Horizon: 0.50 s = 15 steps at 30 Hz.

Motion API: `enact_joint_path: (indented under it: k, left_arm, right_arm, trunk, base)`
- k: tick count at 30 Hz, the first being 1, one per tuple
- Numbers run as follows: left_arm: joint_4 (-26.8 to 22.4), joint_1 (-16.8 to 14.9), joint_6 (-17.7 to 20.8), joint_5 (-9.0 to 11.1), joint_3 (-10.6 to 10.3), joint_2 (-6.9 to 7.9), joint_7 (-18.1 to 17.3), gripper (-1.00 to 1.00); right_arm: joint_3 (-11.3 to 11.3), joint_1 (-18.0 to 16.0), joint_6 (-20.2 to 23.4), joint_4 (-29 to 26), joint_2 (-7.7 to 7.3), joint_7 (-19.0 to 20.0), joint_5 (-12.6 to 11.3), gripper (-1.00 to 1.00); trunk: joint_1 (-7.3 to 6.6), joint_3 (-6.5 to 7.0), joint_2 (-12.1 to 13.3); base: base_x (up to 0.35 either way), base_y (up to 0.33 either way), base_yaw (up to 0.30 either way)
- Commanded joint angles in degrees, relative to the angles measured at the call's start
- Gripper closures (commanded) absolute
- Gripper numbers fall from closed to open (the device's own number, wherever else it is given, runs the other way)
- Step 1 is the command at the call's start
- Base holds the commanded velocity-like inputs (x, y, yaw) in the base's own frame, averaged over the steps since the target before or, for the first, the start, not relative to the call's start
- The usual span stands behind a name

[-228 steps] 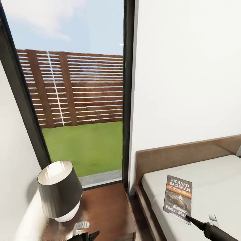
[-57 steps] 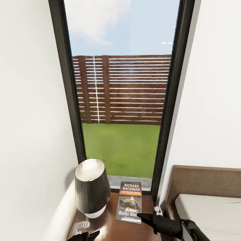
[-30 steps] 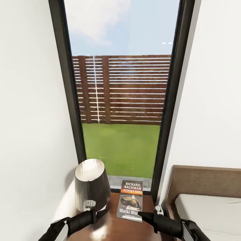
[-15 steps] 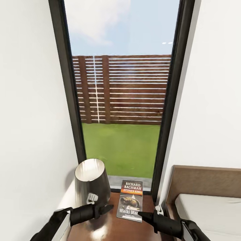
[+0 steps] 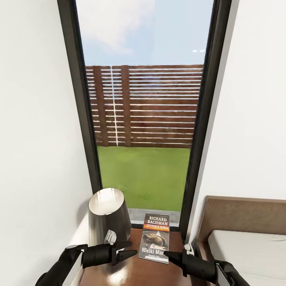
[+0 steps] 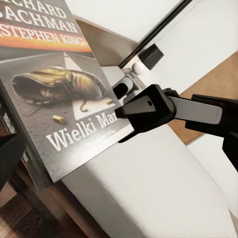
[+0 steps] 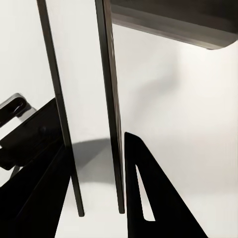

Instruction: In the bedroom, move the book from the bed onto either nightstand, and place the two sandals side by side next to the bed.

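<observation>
Book (image 5: 155, 238) over nightstand (image 5: 131, 274), near edge pinched by right pincer (image 5: 167, 254), apparently not yet released. Left pincer (image 5: 133, 248) spread open beside lamp (image 5: 108, 218), likely ready to steady book.

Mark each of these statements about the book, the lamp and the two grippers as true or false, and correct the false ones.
1. The book lies flat on the mattress. False: it is over the nightstand, its near edge pinched by the right gripper.
2. The lamp stands on the book's left in the head view. True.
3. The left gripper is shut on the lamp. False: its jaws are open, pointing at the book.
4. The bed is on the nightstand's right. True.
5. The book's cover faces down. False: the title shows.
</observation>
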Motion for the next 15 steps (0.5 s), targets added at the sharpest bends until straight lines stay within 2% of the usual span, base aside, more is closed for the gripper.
enact_joint_path:
  k: [1,15]
  left_arm:
    - [0.0,0.0,0.6,0.5,-0.2,0.06,0.0,-1.00]
    - [0.0,0.0,0.7,0.6,-0.1,-0.05,-0.1,-1.00]
  right_arm:
    - [-0.1,0.0,0.4,0.0,-0.01,0.1,-0.1,1.00]
    - [-0.3,0.0,0.4,0.2,-0.07,0.1,-0.1,1.00]
  trunk:
    - [0.24,-0.20,-0.5]
    - [3.32,-2.72,-6.1]
  base:
    - [0.000,0.000,0.000]
    - [0.000,0.000,0.000]
